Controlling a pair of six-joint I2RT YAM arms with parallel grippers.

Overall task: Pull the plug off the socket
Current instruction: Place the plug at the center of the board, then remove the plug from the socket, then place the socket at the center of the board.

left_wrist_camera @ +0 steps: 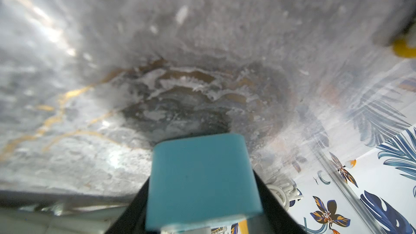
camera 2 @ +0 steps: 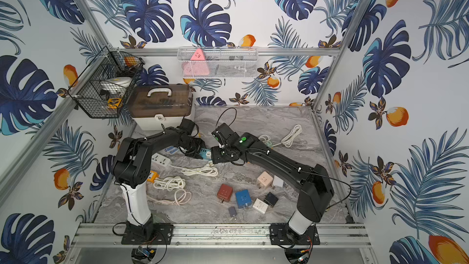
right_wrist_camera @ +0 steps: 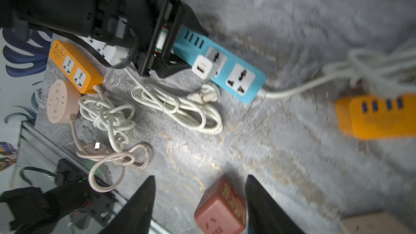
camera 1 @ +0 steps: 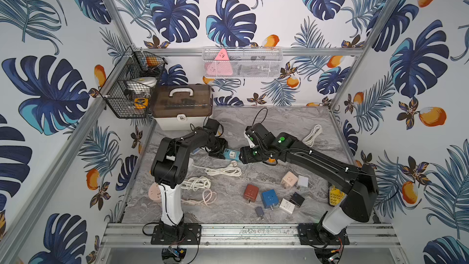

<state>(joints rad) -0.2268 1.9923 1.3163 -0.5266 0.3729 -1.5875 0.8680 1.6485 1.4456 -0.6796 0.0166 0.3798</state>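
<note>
Blue plastic, the power strip point(right_wrist_camera: 186, 48) lies mid-worktop between the two arms. Its long axis runs left to right, with the left end a little farther back. The left fingers point(left_wrist_camera: 135, 214) are clamped on its left end, where the USB ports are; its white cord leaves from the right end. Whether it rests on the worktop point(camera 1: 279, 123) or hangs just above it, I cannot tell. The plug point(right_wrist_camera: 202, 67), a small white cube, sits in the socket next to the USB ports and stands up out of the strip's upward-turned face. The right fingers point(right_wrist_camera: 140, 208) stand apart with nothing between them, near the strip's right end.

Just on the near side of the strip lies a coiled white cord point(camera 1: 224, 171). Farther left and nearer are a cream cord bundle point(camera 1: 195, 183) and a pink cord loop point(camera 1: 208, 197). An orange strip point(right_wrist_camera: 75, 69) and a round pink socket point(right_wrist_camera: 60, 102) lie there too, partly under the left arm. Loose cubes lie near right: red point(camera 1: 251, 191), blue point(camera 1: 269, 198) and beige point(camera 1: 289, 179). A toolbox point(camera 1: 182, 105) stands in the far left corner, and another white cord point(camera 1: 312, 135) lies far right.

The right arm crosses the space to the right of the strip. Bare worktop shows on the far side, between the toolbox and the right frame rail point(camera 1: 340, 133).
</note>
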